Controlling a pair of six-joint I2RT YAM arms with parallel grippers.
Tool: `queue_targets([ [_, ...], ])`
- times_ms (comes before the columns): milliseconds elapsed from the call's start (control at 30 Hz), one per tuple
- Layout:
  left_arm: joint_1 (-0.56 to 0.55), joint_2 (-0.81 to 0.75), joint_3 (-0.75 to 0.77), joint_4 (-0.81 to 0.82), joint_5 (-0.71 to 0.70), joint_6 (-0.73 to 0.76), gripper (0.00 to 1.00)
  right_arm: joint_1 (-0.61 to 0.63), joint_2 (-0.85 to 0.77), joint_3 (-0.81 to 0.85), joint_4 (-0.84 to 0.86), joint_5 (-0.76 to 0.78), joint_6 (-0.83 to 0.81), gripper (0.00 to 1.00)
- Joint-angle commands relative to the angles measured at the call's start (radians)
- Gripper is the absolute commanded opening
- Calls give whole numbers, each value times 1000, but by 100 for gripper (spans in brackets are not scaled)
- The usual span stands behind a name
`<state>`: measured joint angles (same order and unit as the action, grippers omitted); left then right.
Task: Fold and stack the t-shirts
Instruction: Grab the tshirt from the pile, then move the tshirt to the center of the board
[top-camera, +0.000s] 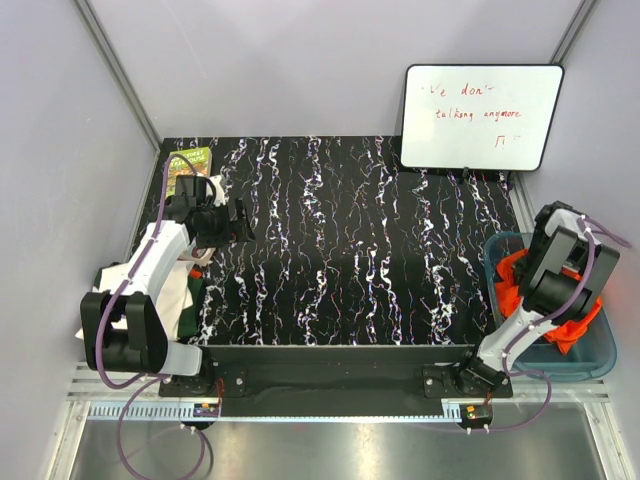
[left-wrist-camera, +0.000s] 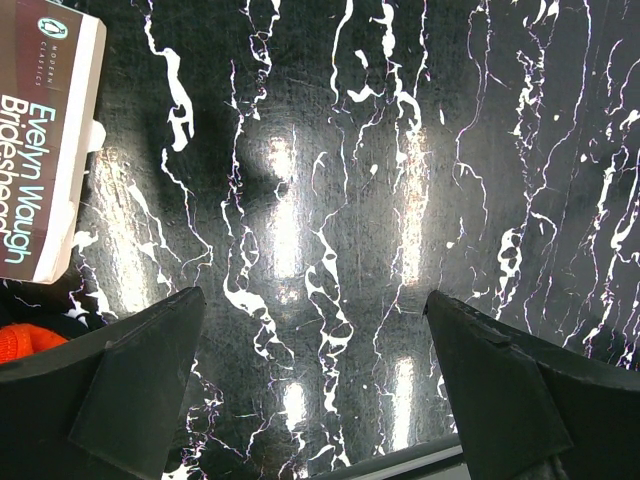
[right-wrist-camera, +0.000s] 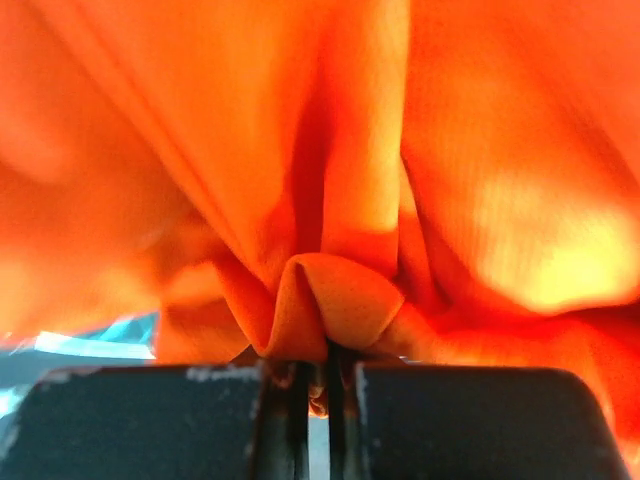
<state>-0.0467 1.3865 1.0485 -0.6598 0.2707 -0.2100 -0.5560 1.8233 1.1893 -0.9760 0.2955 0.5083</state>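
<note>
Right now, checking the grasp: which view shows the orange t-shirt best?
Right wrist: the orange t-shirt fills it, a fold pinched by the right gripper. Top external shows scraps in the blue tub; left wrist, none.

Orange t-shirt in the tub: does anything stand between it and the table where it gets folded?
Only the left wall of the blue tub, next to the black table. The right hand is shut on a fold of the orange t-shirt, so nothing stands between those.

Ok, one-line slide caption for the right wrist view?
Right gripper shut on a pinched fold of the bright orange t-shirt, cloth filling the frame.
</note>
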Motion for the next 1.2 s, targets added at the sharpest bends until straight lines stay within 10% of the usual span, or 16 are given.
queue_targets([
  [0,-4,-40,47,5,35,-3,99,14,-241,21,5,-76,-28,0],
  [533,-28,-17,70,3,104,-22,99,281,-542,355,25,-424,-28,0],
  [1167,-67,-37,111,11,93,-52,99,1114,220,704,-29,-689,-108,0],
])
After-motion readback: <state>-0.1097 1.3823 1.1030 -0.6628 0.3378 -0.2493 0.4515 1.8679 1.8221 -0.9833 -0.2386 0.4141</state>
